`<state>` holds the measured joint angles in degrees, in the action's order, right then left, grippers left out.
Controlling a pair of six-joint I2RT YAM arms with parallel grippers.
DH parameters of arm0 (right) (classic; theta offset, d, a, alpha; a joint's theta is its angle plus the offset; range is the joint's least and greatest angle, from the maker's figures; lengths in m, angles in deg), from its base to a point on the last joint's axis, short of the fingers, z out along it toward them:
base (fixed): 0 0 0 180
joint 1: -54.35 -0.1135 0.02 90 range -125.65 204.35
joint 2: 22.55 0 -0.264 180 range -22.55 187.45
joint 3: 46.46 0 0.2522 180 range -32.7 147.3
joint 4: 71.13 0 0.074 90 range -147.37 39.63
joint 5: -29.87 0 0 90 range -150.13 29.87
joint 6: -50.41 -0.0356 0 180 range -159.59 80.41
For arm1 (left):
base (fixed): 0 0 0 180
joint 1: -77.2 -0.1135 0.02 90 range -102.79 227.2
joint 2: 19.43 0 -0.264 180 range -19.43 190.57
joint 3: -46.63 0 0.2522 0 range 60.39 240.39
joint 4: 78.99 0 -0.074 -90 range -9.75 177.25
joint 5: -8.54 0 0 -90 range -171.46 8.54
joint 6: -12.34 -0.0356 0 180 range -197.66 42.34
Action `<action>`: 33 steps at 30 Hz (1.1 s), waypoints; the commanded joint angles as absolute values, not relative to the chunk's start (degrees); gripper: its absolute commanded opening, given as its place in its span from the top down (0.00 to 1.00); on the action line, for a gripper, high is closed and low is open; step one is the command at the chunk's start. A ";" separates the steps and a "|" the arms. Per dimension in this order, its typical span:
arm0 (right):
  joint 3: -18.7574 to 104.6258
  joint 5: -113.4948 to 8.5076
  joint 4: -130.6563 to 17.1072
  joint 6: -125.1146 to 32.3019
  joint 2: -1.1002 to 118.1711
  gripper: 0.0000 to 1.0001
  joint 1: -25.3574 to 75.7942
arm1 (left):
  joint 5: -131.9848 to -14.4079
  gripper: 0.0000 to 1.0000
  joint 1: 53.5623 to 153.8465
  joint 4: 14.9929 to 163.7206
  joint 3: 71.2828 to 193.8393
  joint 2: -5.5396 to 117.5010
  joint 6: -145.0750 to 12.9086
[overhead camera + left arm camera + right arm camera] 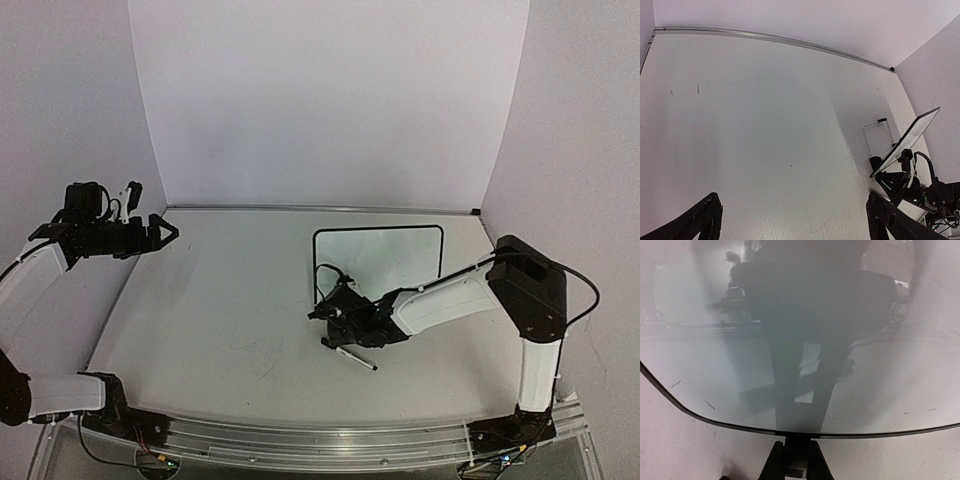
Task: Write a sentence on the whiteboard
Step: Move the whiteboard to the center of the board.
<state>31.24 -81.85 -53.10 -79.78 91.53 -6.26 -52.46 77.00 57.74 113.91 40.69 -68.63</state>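
The whiteboard is sitting right of centre on the table, toward the back. In the left wrist view the whiteboard is showing nearly edge-on and tilting, one end lower than the other. Whether that lower end is touching the table is not showing. In the right wrist view its glossy face is filling most of the frame and mirroring dark shapes. A few short dark strokes are lying near its curved black rim. They are too small to read.

The right gripper is reaching in from the right and clamping the board's near-left edge. From its own camera the right gripper is showing its jaws closed on the rim, one finger on each side.

A marker is lying on the table just in front of that gripper, apart from it.

The left gripper is hovering at the table's far left, well apart from the board, its jaws spread wide and holding nothing. Its own camera is showing the left gripper with both fingertips far apart above bare tabletop.
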 commanded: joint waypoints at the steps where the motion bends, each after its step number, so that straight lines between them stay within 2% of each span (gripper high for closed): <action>1: 37.72 -78.99 -57.46 -76.94 94.78 1.00 -8.41 | -51.83 0.00 76.94 58.54 113.82 40.95 -68.35; 12: 44.12 -78.49 -54.54 -75.34 98.42 0.97 -12.38 | -51.57 0.00 76.94 58.57 113.60 41.37 -68.26; 15: 44.62 -77.98 -54.27 -75.04 98.17 0.88 -12.73 | -51.54 0.01 76.94 58.48 113.49 41.46 -68.26; 20: 43.67 -76.07 -53.62 -73.98 95.24 0.64 -13.15 | -51.79 0.01 76.94 58.25 113.35 41.70 -68.26; 23: 41.06 -74.96 -53.58 -73.72 91.87 0.53 -13.71 | -52.12 0.01 76.94 58.08 113.39 41.80 -68.35; 30: 31.95 -72.57 -50.40 -74.62 81.68 0.40 -14.30 | -53.16 0.01 76.94 57.53 113.31 42.11 -68.49; 33: 28.97 -71.32 -46.58 -73.49 78.18 0.38 -14.30 | -53.03 0.01 76.94 57.37 113.33 42.77 -68.32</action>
<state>32.27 -73.11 -51.12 -74.25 83.43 -14.17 -52.72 77.00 57.34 113.53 41.90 -68.63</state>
